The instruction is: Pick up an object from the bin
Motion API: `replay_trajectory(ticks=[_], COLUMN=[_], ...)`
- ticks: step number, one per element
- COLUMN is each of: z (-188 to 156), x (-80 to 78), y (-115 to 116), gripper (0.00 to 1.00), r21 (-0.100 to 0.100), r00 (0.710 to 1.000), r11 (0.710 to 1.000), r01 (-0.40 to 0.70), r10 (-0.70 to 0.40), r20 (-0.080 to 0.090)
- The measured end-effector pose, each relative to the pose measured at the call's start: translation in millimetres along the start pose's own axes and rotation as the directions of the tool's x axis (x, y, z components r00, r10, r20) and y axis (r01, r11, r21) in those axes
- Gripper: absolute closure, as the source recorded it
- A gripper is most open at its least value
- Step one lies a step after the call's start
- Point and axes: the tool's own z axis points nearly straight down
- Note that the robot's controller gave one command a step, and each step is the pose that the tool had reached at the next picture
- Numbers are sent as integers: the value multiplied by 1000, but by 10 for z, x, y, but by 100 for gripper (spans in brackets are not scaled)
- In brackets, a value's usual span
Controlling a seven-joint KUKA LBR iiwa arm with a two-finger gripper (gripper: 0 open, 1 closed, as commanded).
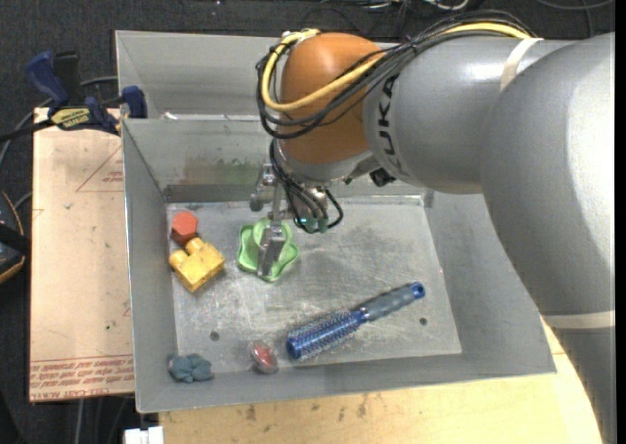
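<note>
Now your jaws meet the green toy [254, 254] in the bin's [147, 207] middle; open or closed, you cannot tell.

Lighting: bright, even, from overhead; shadows soft.
Glare on the silver arm shell [469, 110] and the grey metal bin [196, 70] back wall; floor under the glossy orange wrist cover [323, 100] is shaded, probably hiding detail.
</note>
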Motion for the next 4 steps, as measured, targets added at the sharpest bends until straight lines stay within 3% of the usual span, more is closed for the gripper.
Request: replay_trajectory(ticks=[1,2,3,4], z=[668,633,-1222,-488], x=[-46,-50,187,118], y=[-422,-409,-393,-832], gripper=[0,100,100,100], r21=[-1,-1,4,3], r00=[991,991,934,886], r11=[991,991,934,886], r01=[132,134,357,464], r10=[-132,-134,-357,-464], r20=[11,9,18,2])
